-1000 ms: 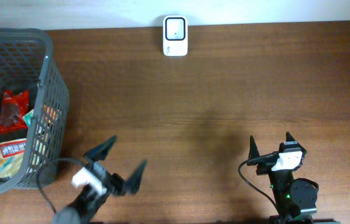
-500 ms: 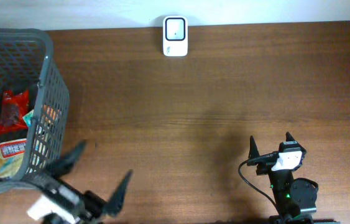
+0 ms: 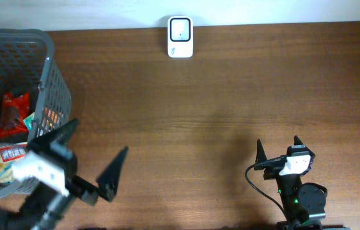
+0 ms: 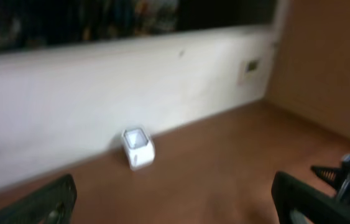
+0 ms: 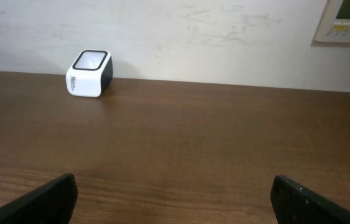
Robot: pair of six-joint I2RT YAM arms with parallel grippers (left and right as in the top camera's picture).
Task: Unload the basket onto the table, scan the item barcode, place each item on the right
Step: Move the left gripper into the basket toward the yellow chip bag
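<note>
Near edge first: we are noting the left gripper [image 3: 100, 135] hanging just beside the basket's [image 3: 55, 102] near right corner, jaws spread wide, gripping nothing. The right gripper [image 3: 277, 139] is sitting well apart from the basket, off to its right, its fingers likewise gaping and empty. Inside the basket the items are lying: a yellow packet [image 3: 6, 161] nearer us, a red packet [image 3: 12, 115] behind it. The scanner [image 3: 180, 37] is standing farther back than the basket, well to its right, on the table [image 3: 243, 83].

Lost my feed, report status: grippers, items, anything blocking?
Left gripper open, empty, near basket. Right gripper open, empty. Snack packets in basket, none picked. Scanner unobstructed.
</note>
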